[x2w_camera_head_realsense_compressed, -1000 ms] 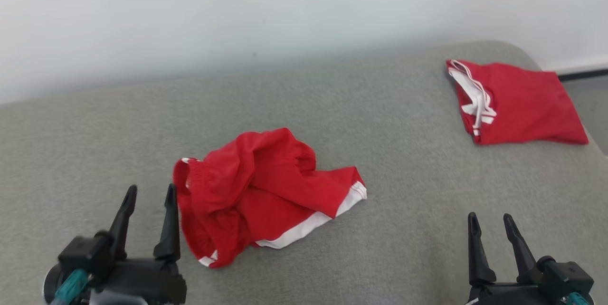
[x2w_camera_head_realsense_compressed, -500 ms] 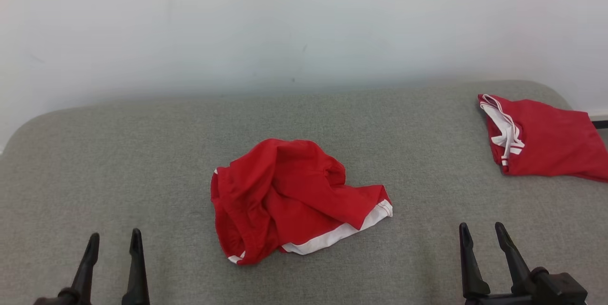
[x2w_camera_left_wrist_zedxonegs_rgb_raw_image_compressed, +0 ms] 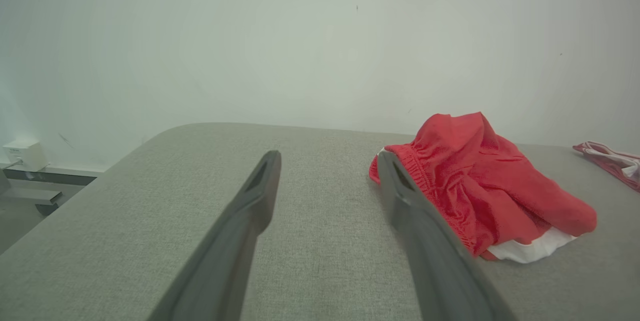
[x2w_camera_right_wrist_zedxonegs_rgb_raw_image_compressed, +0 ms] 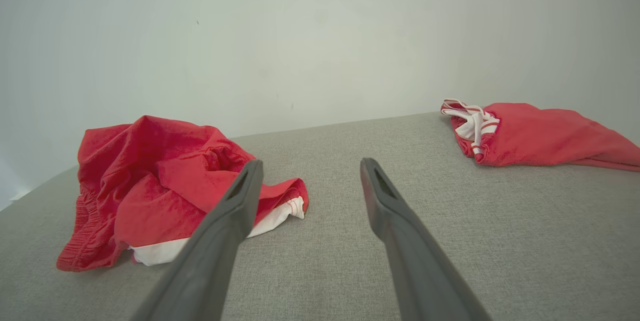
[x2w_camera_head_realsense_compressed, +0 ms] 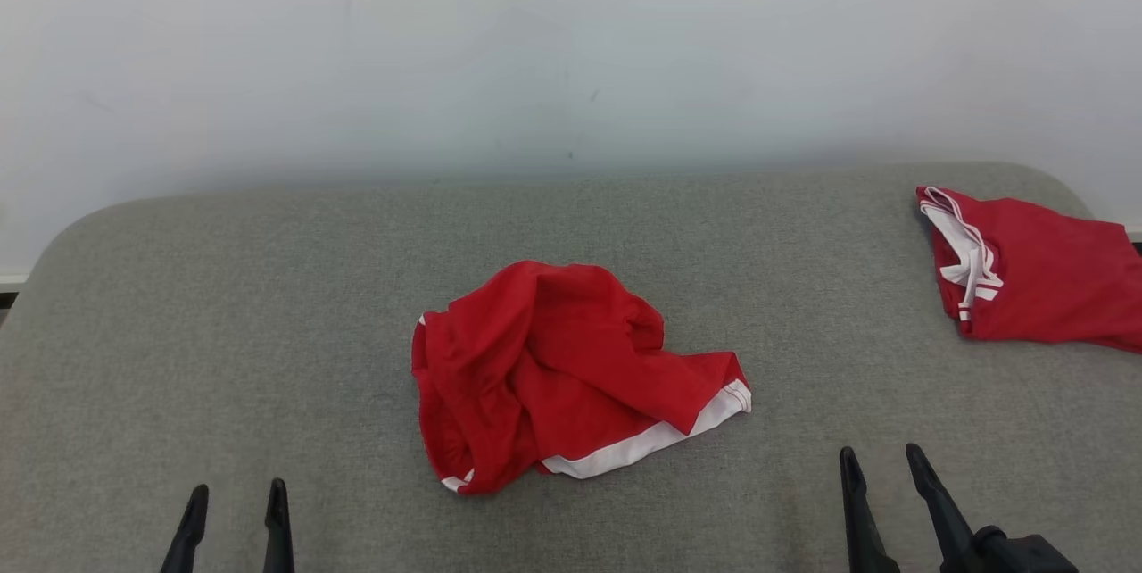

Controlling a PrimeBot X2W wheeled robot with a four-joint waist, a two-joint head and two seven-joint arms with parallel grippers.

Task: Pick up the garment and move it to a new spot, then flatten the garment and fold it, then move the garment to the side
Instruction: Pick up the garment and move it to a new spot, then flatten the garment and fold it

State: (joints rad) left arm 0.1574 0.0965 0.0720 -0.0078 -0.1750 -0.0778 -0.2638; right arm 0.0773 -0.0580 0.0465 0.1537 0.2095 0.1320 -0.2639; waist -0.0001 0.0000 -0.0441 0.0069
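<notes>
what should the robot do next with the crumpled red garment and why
Probably reach the right gripper forward and to its left, toward the white-trimmed hem of the crumpled red garment. Both it and the left gripper are open and apart from the cloth, which lies bunched on the grey surface, not yet picked up.

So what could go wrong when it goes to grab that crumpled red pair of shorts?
The crumpled shorts lie bunched in layers, so the open left gripper or right gripper might pinch just one fold and leave them tangled. The other red shorts lie at the right edge of the grey surface; moving this pair aside could bump them.
</notes>
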